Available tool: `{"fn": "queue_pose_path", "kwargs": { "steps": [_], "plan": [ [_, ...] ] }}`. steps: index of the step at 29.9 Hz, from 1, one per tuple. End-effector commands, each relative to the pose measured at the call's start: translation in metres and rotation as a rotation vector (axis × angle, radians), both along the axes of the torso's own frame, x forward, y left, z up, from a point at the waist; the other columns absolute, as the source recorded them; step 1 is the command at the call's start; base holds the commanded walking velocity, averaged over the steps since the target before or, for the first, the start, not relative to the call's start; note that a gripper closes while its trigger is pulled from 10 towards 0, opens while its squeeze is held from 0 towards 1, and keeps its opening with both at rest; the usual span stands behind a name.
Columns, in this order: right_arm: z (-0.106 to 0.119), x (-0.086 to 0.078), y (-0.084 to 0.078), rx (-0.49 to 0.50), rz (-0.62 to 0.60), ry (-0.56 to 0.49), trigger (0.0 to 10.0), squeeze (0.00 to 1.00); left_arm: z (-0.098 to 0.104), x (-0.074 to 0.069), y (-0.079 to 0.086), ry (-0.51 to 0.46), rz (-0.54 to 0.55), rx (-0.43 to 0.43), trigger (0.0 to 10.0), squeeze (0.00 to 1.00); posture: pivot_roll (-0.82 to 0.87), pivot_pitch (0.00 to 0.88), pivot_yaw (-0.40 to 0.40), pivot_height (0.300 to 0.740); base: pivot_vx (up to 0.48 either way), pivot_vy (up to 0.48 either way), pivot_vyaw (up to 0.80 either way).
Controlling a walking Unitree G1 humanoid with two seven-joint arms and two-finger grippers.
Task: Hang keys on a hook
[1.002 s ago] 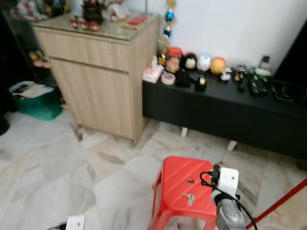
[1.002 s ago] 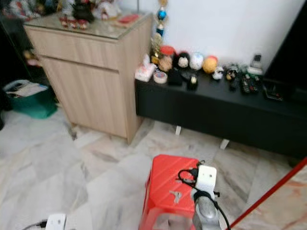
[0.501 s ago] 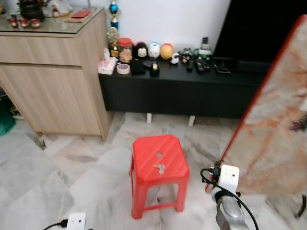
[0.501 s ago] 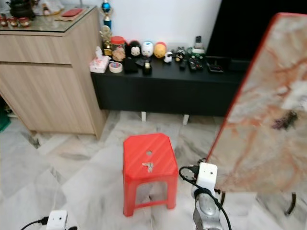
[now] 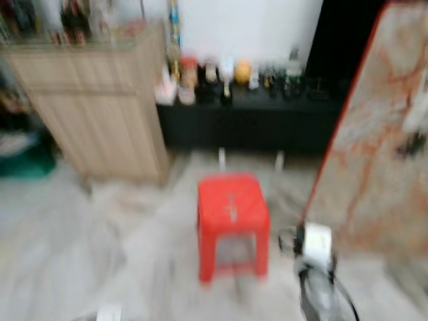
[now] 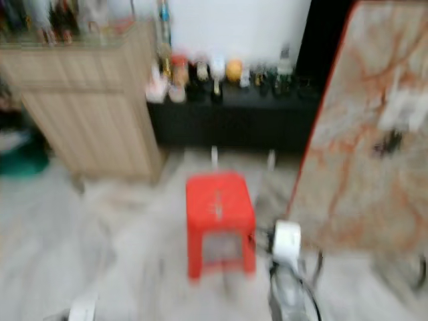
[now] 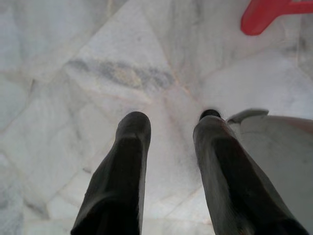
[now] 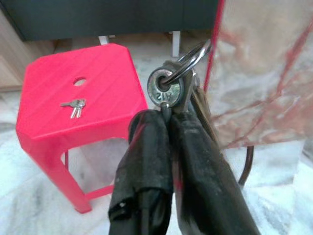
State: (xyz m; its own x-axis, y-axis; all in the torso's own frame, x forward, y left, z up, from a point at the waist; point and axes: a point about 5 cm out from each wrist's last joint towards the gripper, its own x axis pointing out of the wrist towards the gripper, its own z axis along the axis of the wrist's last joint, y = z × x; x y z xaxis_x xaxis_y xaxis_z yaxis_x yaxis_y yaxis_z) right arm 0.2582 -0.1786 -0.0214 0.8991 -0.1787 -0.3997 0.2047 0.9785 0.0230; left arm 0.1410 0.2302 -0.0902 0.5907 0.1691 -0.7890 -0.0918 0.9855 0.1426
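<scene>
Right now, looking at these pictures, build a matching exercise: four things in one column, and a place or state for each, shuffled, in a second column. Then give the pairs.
Things
1. keys in the right gripper
2. loose keys
3. left gripper
4. red stool

Places or states
A. open, above bare marble floor
B. standing on the floor before the black cabinet
C. pinched between shut black fingers
D. lying on the stool's top, beside its hole

Pairs: 1-C, 2-D, 3-A, 4-B

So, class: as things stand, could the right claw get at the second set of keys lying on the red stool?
Probably not yet. The right claw is already shut on a set of keys, so it has no free grip, though nothing stands between it and the keys on the stool.
</scene>
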Motion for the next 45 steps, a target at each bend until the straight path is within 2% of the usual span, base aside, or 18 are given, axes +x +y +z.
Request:
{"fn": "queue_pose_path", "kwargs": {
  "steps": [1, 8, 39, 45],
  "plan": [
    [0.0029, 0.0039, 0.0039, 0.009, 0.002, -0.013, 10.0, 0.0, 0.0039, 0.0078, 0.0035, -0.021, -0.008, 0.016, 10.0, 0.0, 0.07, 0.0, -0.037, 0.74, 0.0, 0.0, 0.0],
    [0.0027, 0.0038, 0.0037, 0.008, 0.003, -0.01, 10.0, 0.0, 0.0051, 0.0093, 0.006, -0.024, -0.012, 0.034, 10.0, 0.0, 0.08, 0.0, -0.039, 0.74, 0.0, 0.0, 0.0],
    [0.0044, 0.0063, 0.0045, 0.011, -0.007, -0.016, 10.0, 0.0, 0.0046, 0.0064, 0.0103, -0.003, -0.006, 0.047, 10.0, 0.0, 0.07, 0.0, -0.037, 0.74, 0.0, -0.345, 0.0],
    [0.0043, 0.0062, 0.003, 0.015, -0.014, -0.015, 10.0, 0.0, 0.004, 0.0033, 0.0128, 0.003, 0.011, 0.044, 10.0, 0.0, 0.07, 0.0, -0.041, 0.74, 0.0, 0.0, 0.0]
  ]
}}
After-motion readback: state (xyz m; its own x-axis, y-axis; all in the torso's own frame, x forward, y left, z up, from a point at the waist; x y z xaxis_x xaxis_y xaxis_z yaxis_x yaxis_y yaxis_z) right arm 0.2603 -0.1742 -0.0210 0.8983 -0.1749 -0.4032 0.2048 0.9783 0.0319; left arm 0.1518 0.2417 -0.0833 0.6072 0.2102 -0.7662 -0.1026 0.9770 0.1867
